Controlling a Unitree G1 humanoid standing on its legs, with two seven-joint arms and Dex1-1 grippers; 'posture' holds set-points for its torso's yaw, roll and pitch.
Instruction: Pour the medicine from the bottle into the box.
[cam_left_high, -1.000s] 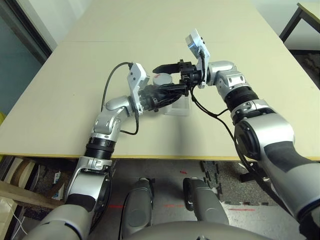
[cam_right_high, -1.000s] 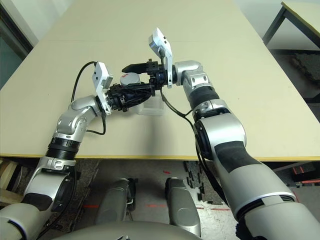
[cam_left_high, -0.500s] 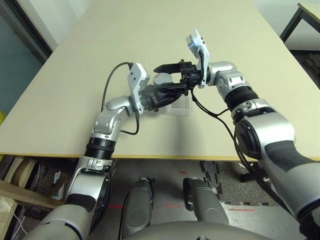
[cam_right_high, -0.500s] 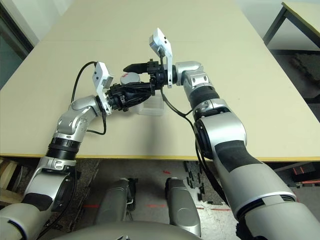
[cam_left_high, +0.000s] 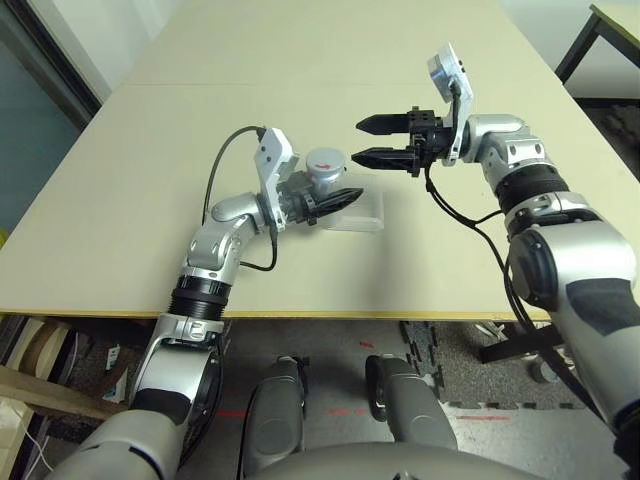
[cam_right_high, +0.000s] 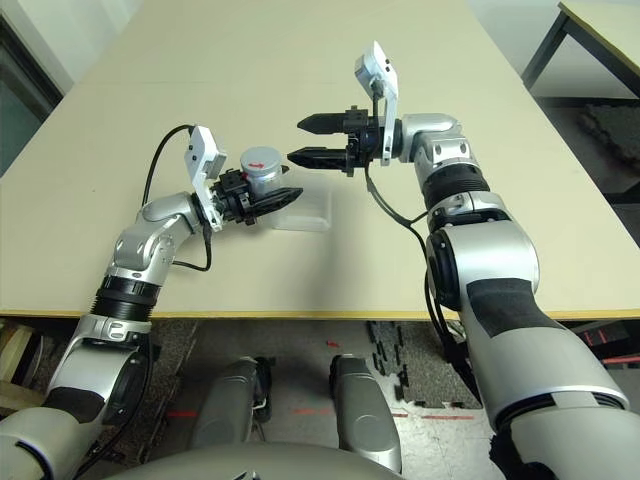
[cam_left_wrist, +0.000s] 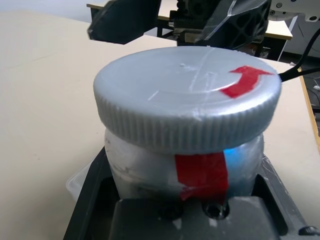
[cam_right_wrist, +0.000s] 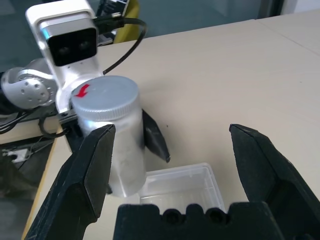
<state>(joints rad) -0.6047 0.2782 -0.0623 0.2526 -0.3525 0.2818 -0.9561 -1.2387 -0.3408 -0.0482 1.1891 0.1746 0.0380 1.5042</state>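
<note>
On the left, the left gripper (cam_right_high: 272, 199) has its jaws closed on the bottle (cam_right_high: 262, 173), clamping the lower body from both sides. The bottle stands upright, long axis vertical, its grey cap (cam_left_wrist: 187, 105) screwed on and facing up; a red strip runs down the side and a red arrow sits on the cap. It is held at the left edge of the box (cam_right_high: 306, 211), which lies flat on the surface (cam_right_high: 130, 130) with its open side up. No medicine can be made out in the box, and the bottle's contents are hidden.

To the right, the right gripper (cam_right_high: 318, 139) hovers above and beyond the box with its jaws spread wide and nothing between them.

The cap looks like the sticking point: with it on, nothing can pour. If the right jaws close off-centre on the ribbed rim, they may slip, or twist the whole bottle in the left grip, which reaches only the lower body. A tilt with the mouth short of the box's low wall would send the tiny pill onto the surface.
</note>
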